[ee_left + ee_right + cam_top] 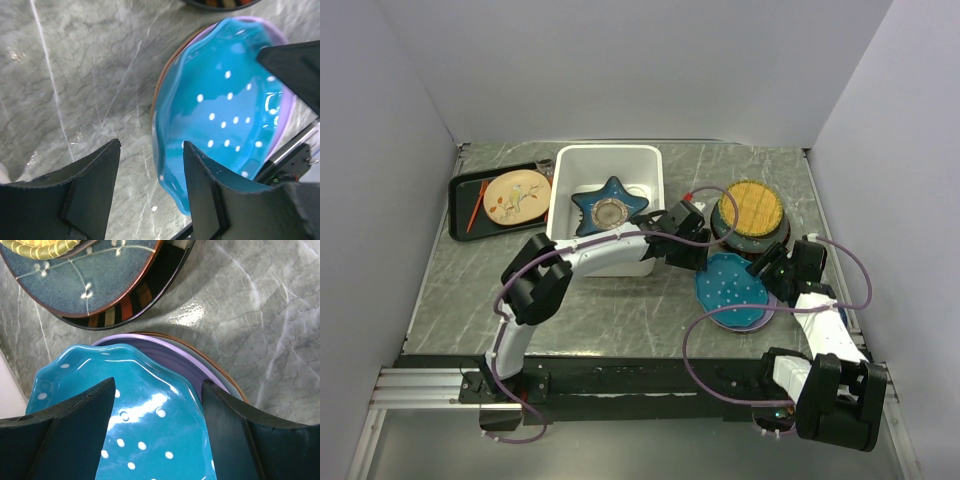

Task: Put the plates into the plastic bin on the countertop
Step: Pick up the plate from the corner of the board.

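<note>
The white plastic bin (pixel 570 165) stands on the countertop (pixel 620 310) with the blue star-shaped plate (pixel 609 206) inside. Right of it, a teal dotted plate (pixel 730 288) tops a stack over a lavender plate (pixel 165 352) and a brown-rimmed one (pixel 235 385). My left gripper (pixel 692 245) is open at the teal plate's left rim (pixel 160 150), which lies between its fingers (pixel 95 185). From the other side my right gripper (pixel 159 382) stands open over the same plate (pixel 150 440), holding nothing. A yellow woven plate (pixel 752 208) rests on a dark teal plate (pixel 80 285).
A black tray (pixel 460 190) at the far left holds a tan plate (pixel 516 196) and a red stick. A striped dark-rimmed plate (pixel 130 310) lies under the dark teal one. White walls close in the back and both sides.
</note>
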You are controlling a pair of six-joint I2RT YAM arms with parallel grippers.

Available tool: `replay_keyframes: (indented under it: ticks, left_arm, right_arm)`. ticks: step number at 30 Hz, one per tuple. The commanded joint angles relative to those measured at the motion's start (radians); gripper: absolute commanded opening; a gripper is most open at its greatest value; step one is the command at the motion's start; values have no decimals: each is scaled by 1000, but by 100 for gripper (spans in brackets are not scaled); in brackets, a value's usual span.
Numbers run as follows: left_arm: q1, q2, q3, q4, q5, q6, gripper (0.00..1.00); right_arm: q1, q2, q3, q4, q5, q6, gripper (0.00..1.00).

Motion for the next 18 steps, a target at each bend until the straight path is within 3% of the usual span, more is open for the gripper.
replay_keyframes:
  ticks: [1,18]
  left_arm:
    - [0,20,55,2,42,16,57]
    - [0,44,48,35,113,2,46]
  right_arm:
    - [10,-29,-1,35,-26,6,76]
    - [11,-39,-13,47,-44,9,76]
